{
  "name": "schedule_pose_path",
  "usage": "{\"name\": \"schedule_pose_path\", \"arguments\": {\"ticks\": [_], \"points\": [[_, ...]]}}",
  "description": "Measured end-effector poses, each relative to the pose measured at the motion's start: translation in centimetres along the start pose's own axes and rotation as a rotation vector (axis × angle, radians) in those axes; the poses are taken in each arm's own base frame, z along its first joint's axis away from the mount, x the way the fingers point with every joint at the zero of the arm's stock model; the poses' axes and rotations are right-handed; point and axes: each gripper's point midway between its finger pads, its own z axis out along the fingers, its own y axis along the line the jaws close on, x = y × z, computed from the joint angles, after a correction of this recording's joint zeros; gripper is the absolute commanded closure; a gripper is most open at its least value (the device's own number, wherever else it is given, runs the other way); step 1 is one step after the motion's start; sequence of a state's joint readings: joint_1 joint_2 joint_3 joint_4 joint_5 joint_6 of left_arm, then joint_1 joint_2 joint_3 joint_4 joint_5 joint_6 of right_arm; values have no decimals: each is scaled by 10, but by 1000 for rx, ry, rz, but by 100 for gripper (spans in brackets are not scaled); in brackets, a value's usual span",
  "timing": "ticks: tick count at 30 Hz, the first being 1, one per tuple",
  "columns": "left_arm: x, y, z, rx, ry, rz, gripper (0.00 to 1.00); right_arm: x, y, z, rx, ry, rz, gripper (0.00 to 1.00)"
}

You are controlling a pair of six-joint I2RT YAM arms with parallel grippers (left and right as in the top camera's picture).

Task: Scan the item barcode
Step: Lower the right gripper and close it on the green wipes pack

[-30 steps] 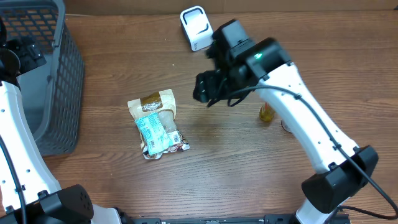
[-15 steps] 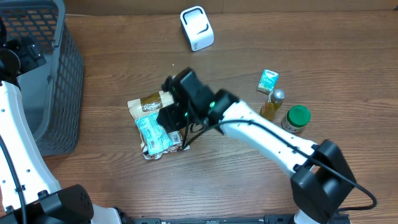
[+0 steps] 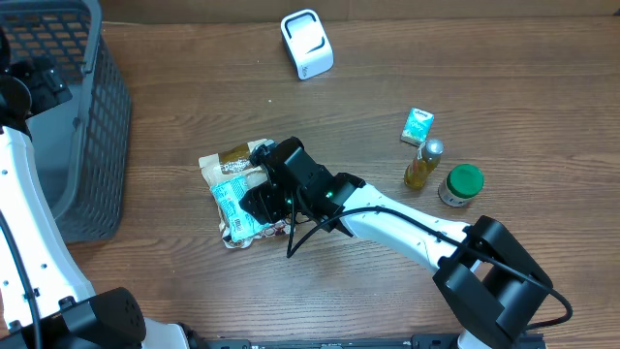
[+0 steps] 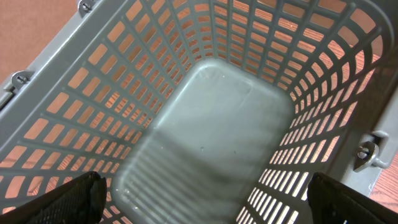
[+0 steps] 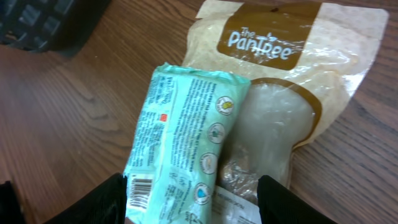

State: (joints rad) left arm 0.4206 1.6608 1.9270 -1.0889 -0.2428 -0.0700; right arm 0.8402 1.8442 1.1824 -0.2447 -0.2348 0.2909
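Teal printed plastic packet (image 5: 186, 130) flat on brown wooden table (image 5: 62, 124), barcode (image 5: 142, 185) up, overlapping tan-and-clear plastic pouch (image 5: 292, 81). Right gripper (image 5: 193, 205) low over packet, fingers spread either side, not clamped. Left gripper (image 4: 205, 202) fingers wide apart above grey plastic lattice basket (image 4: 217, 112).

Right arm (image 3: 407, 228) and left arm (image 3: 24, 223): white links, black joints, thin black cables (image 3: 302, 236). The right hand (image 5: 194, 205) is black, a green light (image 3: 330, 193) glowing beside it.

Teal packet (image 5: 186, 143) flat atop brown pouch (image 5: 311, 93)
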Motion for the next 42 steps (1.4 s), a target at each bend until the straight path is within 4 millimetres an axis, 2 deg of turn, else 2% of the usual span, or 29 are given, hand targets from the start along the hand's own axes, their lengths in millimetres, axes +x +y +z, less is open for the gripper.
{"name": "schedule_pose_path", "arguments": {"ticks": [3, 6, 13, 20, 34, 42], "points": [[0, 0, 0, 0, 0, 0, 1, 0, -2, 0, 13, -3, 1, 36], [0, 0, 0, 0, 0, 0, 0, 0, -3, 0, 18, -4, 1, 30], [0, 0, 0, 0, 0, 0, 1, -1, -4, 0, 24, -8, 1, 30], [0, 0, 0, 0, 0, 0, 1, 0, -4, 0, 23, -3, 2, 37], [0, 0, 0, 0, 0, 0, 1, -13, 1, 0, 2, -56, 63, 40], [0, 0, 0, 0, 0, 0, 0, -14, -14, -1, 85, -70, 85, 41]]}}
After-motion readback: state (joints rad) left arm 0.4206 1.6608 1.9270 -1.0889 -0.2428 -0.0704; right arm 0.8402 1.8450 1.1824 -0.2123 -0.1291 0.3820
